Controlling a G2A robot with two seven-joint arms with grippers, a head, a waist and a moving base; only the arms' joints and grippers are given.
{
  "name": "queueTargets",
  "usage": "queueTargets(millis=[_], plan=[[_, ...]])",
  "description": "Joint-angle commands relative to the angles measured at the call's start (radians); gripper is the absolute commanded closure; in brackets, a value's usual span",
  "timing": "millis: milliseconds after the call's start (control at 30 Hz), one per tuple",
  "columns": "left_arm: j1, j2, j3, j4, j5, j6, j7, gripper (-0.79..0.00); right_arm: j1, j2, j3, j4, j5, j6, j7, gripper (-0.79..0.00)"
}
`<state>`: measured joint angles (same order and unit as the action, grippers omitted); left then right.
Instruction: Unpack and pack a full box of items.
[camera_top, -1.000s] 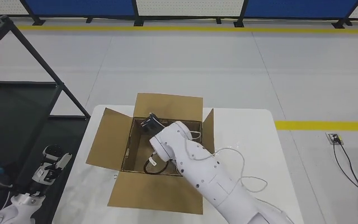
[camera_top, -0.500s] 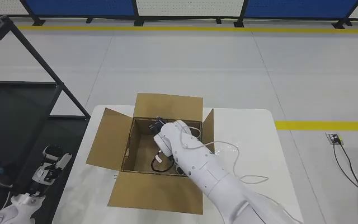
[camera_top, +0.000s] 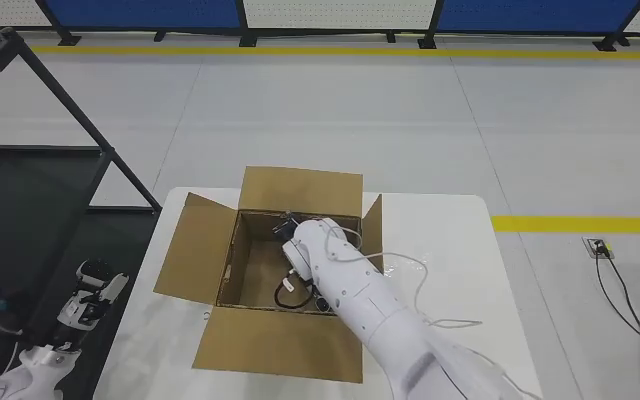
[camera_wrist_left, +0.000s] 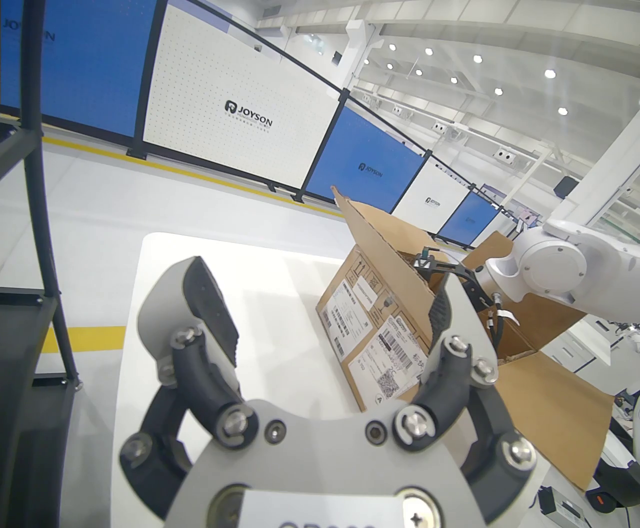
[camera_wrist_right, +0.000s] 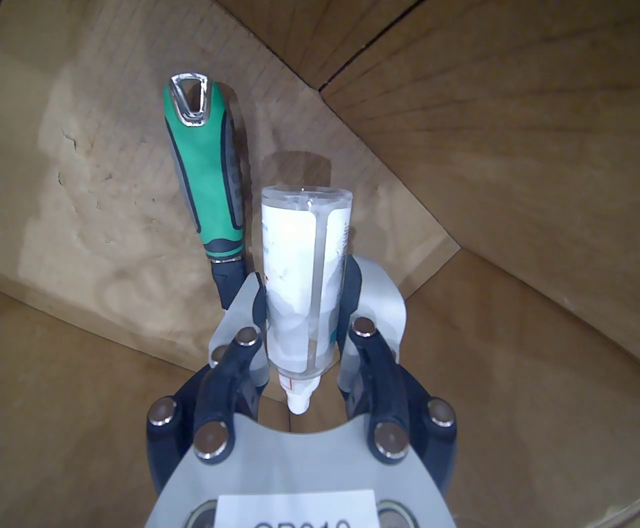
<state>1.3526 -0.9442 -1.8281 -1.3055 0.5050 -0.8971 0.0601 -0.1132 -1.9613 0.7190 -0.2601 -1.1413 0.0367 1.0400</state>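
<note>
Cardboard box (camera_top: 300, 185) is walling in my right end effector (camera_wrist_right: 305, 290), which is opening around the clear bottle (camera_wrist_right: 300, 235), its long axis running straight out from my wrist, nozzle pointing back, just beside the green-handled screwdriver (camera_wrist_right: 205, 165), while my left end effector (camera_wrist_left: 325, 295) is hanging spread, well apart.

Right arm (camera_top: 352, 292): glossy white rounded shells, thin white cable (camera_top: 421, 268) looping alongside. Left gripper (camera_wrist_left: 322, 290), right gripper (camera_wrist_right: 305, 290): silver plates, dark linkage bars, round silver screws, white printed label.
</note>
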Motion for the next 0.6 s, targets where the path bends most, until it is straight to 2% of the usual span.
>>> queueTargets(millis=[0, 100, 333, 567], plan=[[0.0, 0.0, 0.0, 0.0, 0.0, 0.0, 0.0, -0.785, 0.004, -0.003, 0.0, 0.006, 0.001, -0.004, -0.001, -0.754], [0.0, 0.0, 0.0, 0.0, 0.0, 0.0, 0.0, -0.785, 0.01, -0.007, 0.006, 0.006, 0.01, -0.007, -0.016, -0.785], [0.0, 0.0, 0.0, 0.0, 0.0, 0.0, 0.0, -0.785, 0.018, -0.01, 0.015, -0.041, 0.021, -0.042, -0.033, -0.785], [0.0, 0.0, 0.0, 0.0, 0.0, 0.0, 0.0, -0.785, -0.013, 0.017, 0.04, -0.204, 0.009, -0.077, -0.04, -0.785]])
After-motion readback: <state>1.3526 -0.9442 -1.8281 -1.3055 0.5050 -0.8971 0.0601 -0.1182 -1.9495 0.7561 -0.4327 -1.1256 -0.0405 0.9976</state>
